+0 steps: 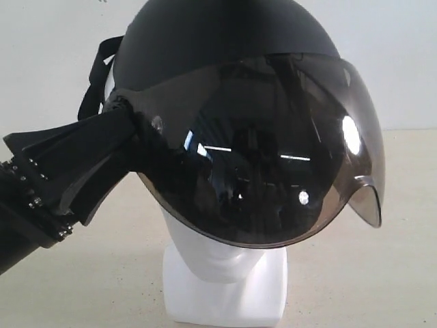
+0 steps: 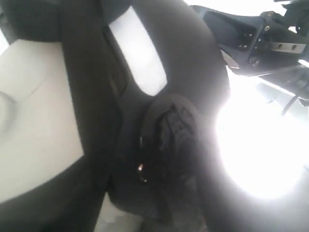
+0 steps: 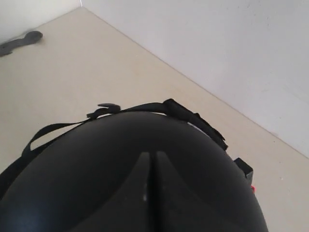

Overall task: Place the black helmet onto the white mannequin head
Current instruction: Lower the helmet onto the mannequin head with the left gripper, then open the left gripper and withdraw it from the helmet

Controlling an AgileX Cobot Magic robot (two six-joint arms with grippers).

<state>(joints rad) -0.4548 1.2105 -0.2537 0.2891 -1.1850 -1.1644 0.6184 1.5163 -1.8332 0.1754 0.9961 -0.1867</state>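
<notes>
Black helmet [image 1: 225, 61] sits over the white mannequin head [image 1: 218, 263], visor [image 1: 287, 157] covering the face. Your left claw [image 1: 130, 119] is pinched on its left rim, steadying it. Right claw [image 3: 149, 159] is closed and empty, tips on the crown, likely to seat it.

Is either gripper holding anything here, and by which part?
The left gripper clamps the black helmet at its side edge, near the visor pivot. The right gripper is shut above the crown, holding nothing.

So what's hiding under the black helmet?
A smooth white mannequin head: only its chin and blocky neck show below the smoky visor of the matte black helmet. Eyes and crown are covered.
</notes>
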